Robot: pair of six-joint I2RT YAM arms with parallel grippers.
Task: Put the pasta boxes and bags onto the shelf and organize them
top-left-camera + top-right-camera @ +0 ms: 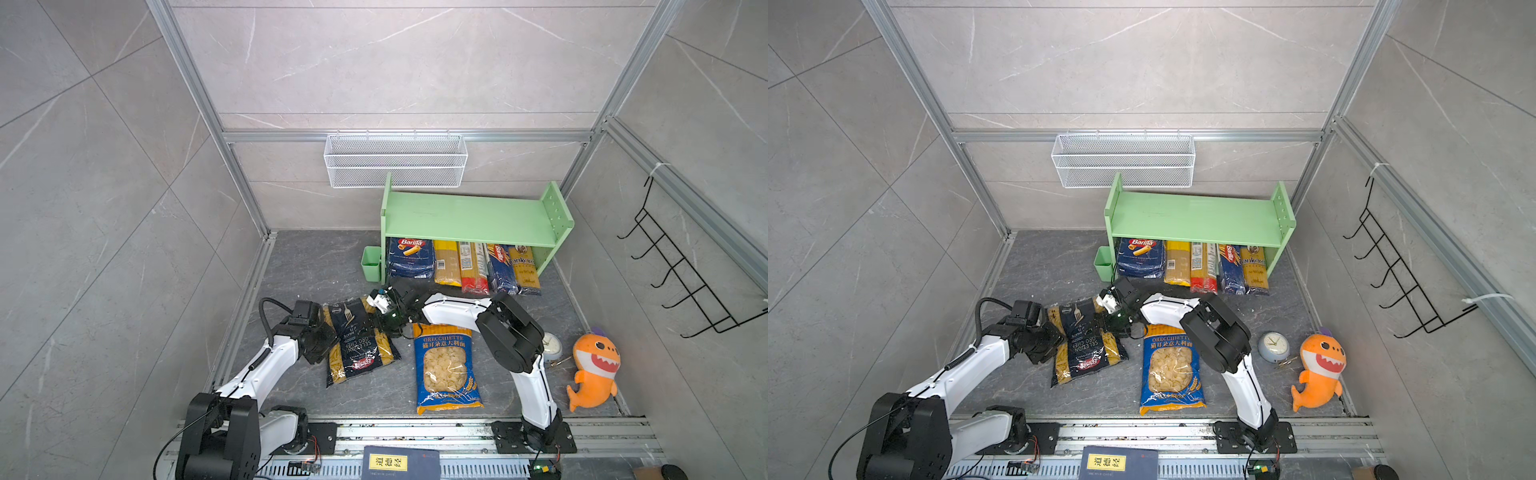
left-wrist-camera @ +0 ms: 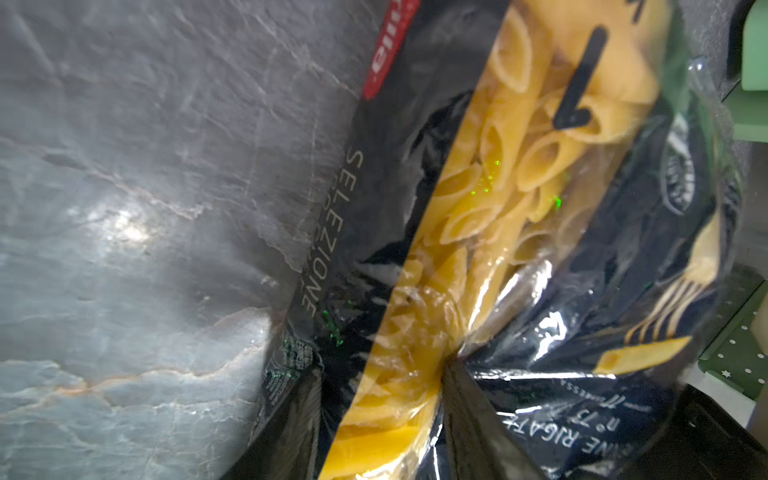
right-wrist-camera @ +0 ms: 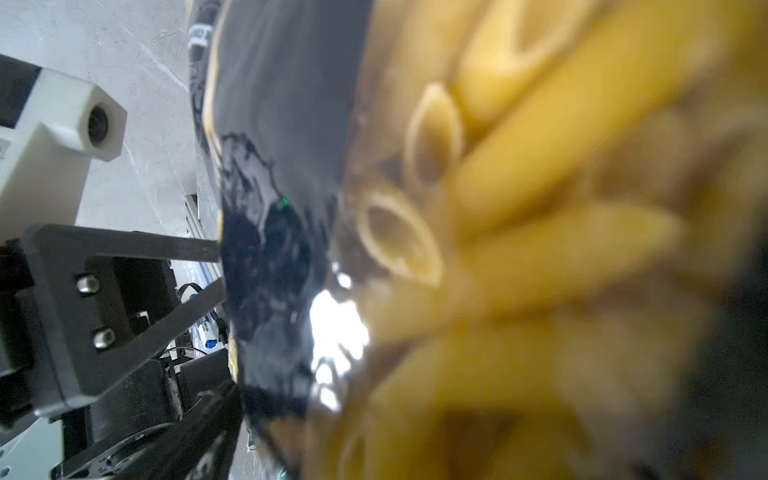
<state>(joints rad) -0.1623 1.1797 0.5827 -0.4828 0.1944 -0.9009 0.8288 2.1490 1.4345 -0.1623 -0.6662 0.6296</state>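
Front rail: I see both arm bases bolted to the aluminium rail [image 1: 415,432]. A dark blue book [image 1: 401,463] lies just in front of it.
Surface: a dark grey stone-look slab [image 1: 299,266], somewhat glossy, with pale veins in the left wrist view.
Orecchiette bag: the blue-orange orecchiette bag [image 1: 446,365] lies flat near the middle, its far end under the right forearm.
Penne bag: the black Barilla penne bag [image 1: 359,345] is on the slab to its left, well short of the shelf.
Left gripper: the left gripper [image 2: 384,368] is clenched on the penne bag's left edge, and the film puckers against one finger [image 2: 469,411].
Right gripper: the right gripper [image 1: 380,318] is at that bag's far end, jaws spread wide, released.
Right side: an orange plush shark [image 1: 594,365] and a small clock [image 1: 1273,347] stand near each other.
Shelf: the light green shelf [image 1: 465,218] stands against the back wall. Its lower tier holds the Barilla carton [image 1: 411,257] at left, then four spaghetti packs [image 1: 471,268] side by side.
Cup: a green cup [image 1: 371,262] sits just beside the shelf's left panel.
Room: pale veined tile walls [image 1: 395,62] in an aluminium frame [image 1: 208,120]. A white wire basket [image 1: 395,160] hangs above the shelf, and a black hook rack [image 1: 681,266] is on the right wall.
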